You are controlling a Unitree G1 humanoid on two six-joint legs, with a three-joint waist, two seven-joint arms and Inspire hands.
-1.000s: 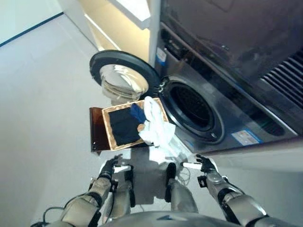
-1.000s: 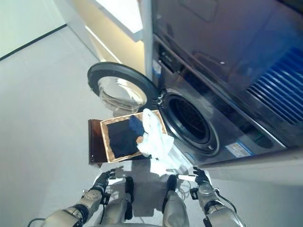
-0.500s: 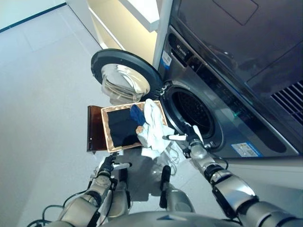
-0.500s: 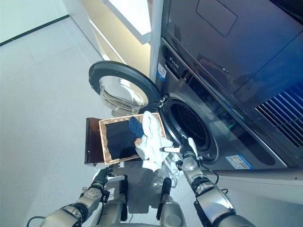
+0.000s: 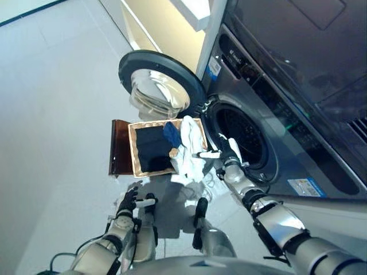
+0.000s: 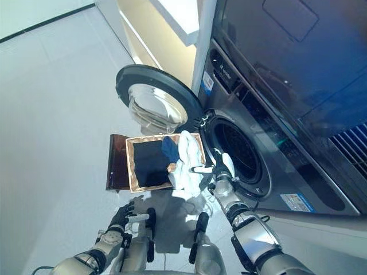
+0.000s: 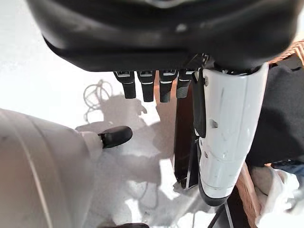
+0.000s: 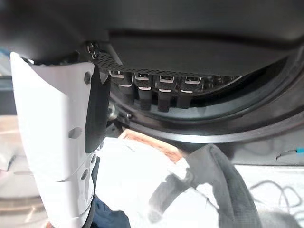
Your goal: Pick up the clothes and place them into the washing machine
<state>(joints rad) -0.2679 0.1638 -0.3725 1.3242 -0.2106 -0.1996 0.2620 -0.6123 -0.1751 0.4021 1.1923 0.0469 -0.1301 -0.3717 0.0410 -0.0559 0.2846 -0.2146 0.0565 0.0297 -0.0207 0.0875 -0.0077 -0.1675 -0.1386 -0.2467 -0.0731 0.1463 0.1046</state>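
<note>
A wicker basket (image 5: 133, 153) stands on a brown stand before the washing machine (image 5: 298, 154). In it lie a dark cloth (image 5: 150, 150) and a blue cloth (image 5: 171, 133). A white cloth (image 5: 192, 146) hangs over the basket's rim on the machine's side. The round door (image 5: 157, 86) is swung open and the drum opening (image 5: 243, 137) is dark. My right hand (image 5: 227, 153) is open between the white cloth and the drum's rim (image 8: 228, 118), holding nothing; the white cloth (image 8: 142, 185) lies just under its fingers (image 8: 166, 92). My left hand (image 5: 129, 201) hangs open and low, short of the basket.
The brown stand (image 5: 118, 154) juts out beside the basket on the side away from the machine. A second dark appliance (image 5: 298, 51) sits above the washer. A cream cabinet (image 5: 166, 28) stands behind the open door. Pale floor stretches to the left.
My right hand has reached forward from near my body to the drum's rim beside the white cloth. The camera has shifted. My left hand has stayed low.
</note>
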